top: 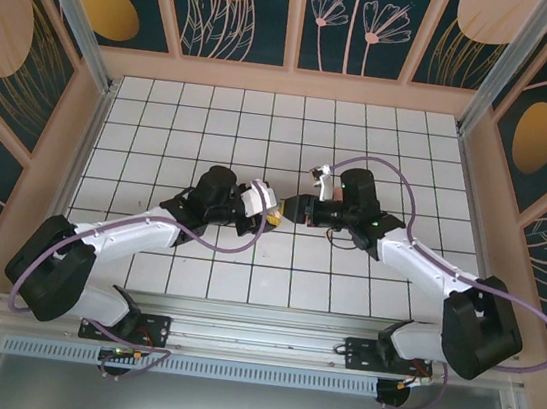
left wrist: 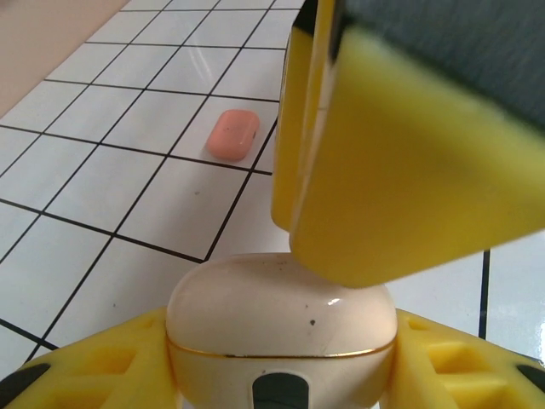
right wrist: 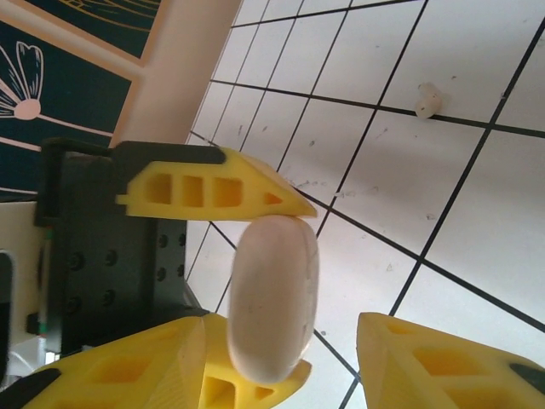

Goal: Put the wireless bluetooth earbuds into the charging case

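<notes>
The pale beige charging case [left wrist: 281,319], lid closed with a gold seam, is held off the tiles by my left gripper [left wrist: 281,358], which is shut on its two sides. Both grippers meet at mid-table, the left gripper [top: 272,212] facing the right gripper [top: 295,210]. My right gripper [right wrist: 281,375] is open around the case [right wrist: 271,298], seen edge-on. One of its yellow fingers [left wrist: 400,170] rests against the lid's top. One tiny beige earbud [right wrist: 427,100] lies on a tile line beyond. Other earbuds are out of view.
A coral-pink case [left wrist: 232,135] lies closed on the white tiles ahead of the left gripper. A wooden wall base [right wrist: 183,60] borders the tiled floor [top: 264,123]. Purple cables loop beside both arms.
</notes>
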Action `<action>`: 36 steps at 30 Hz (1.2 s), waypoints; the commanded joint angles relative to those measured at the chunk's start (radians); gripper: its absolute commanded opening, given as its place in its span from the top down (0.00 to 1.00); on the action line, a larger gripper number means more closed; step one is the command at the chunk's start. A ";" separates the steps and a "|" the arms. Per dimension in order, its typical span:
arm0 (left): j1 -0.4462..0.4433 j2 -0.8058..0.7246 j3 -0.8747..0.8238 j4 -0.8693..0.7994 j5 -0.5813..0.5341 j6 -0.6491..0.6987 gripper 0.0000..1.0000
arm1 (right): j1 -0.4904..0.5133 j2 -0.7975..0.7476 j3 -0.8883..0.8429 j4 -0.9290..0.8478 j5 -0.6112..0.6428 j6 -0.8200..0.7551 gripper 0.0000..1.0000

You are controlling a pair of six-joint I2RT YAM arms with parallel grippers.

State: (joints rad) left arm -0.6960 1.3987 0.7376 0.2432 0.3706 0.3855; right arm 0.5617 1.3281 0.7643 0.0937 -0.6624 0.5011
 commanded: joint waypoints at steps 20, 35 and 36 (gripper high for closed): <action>-0.012 -0.022 0.001 0.027 -0.018 0.004 0.69 | 0.043 0.073 0.060 0.030 -0.025 0.025 0.77; 0.000 -0.142 0.036 -0.135 -0.040 -0.052 0.29 | -0.077 -0.157 -0.051 0.015 0.004 -0.258 0.82; 0.001 -0.152 0.045 -0.161 -0.023 -0.039 0.29 | -0.084 -0.172 -0.050 0.005 -0.014 -0.300 0.82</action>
State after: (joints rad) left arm -0.7025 1.2869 0.7429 0.1535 0.3119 0.3462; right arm 0.5022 1.2068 0.7322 0.0784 -0.6342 0.3374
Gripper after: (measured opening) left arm 0.706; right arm 0.203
